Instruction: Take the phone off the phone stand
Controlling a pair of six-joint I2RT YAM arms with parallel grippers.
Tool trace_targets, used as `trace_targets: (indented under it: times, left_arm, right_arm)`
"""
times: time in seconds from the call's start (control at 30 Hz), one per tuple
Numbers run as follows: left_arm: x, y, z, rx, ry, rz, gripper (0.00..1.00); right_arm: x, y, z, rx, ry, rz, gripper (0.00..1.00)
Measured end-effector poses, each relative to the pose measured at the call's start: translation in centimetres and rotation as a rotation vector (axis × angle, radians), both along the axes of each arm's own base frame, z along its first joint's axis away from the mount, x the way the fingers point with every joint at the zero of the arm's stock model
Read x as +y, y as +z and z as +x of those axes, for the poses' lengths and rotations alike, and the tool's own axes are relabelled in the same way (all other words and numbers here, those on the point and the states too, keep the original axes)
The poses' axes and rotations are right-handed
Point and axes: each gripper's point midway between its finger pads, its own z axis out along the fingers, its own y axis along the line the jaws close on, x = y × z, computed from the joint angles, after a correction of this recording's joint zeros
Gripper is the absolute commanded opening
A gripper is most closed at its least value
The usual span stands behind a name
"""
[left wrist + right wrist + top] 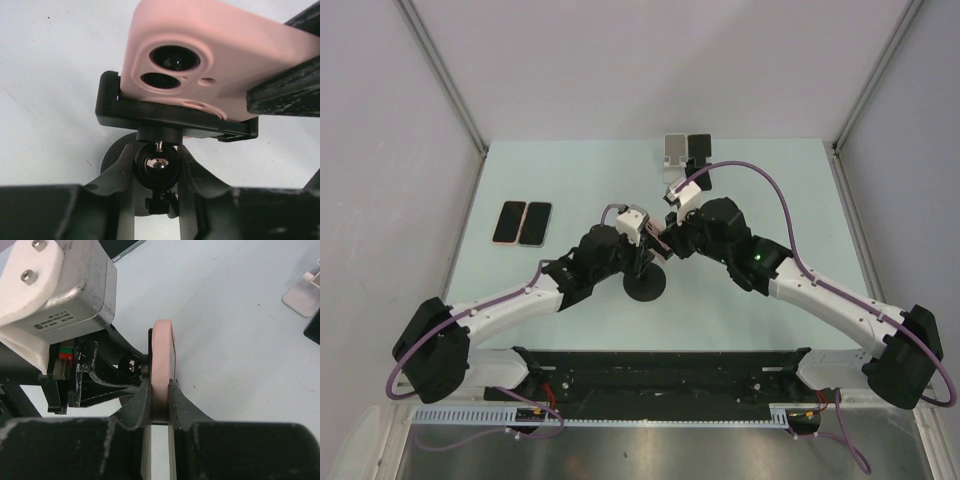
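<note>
The phone (215, 55), in a pink case with its camera lenses facing the left wrist camera, sits in the black clamp of the phone stand (165, 117) near the middle of the table (570, 170); the right gripper (159, 400) is closed on the phone's edge, one finger on each face. The left gripper (156, 165) is clamped around the stand's ball joint, just below the phone clamp. Two phones (522, 223) lie side by side well to the left; a silver stand (674, 149) and a dark device (699, 147) sit at the far edge.
</note>
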Motion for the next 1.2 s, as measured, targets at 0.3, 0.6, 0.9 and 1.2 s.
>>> trace_targets:
  times: [0.3,0.6,0.9,1.2]
  left_arm:
    - [0.0,0.0,-0.2,-0.038,-0.01,-0.009,0.0]
    - [0.2,0.0,-0.7,-0.041,-0.007,-0.033,0.0]
    - [0.5,0.1,-1.2,-0.021,0.007,-0.056,0.01]
    - [0.5,0.1,-1.2,-0.01,0.015,-0.067,0.0]
  right_arm:
    - [-0.7,0.0,-0.9,-0.026,-0.008,0.063,0.94]
    - [-1.4,1.2,-1.2,-0.141,-0.026,0.197,0.9]
    - [0.5,-0.6,-0.4,-0.153,-0.002,0.236,0.72]
    - [2.5,-2.6,0.9,-0.173,-0.018,0.229,0.43]
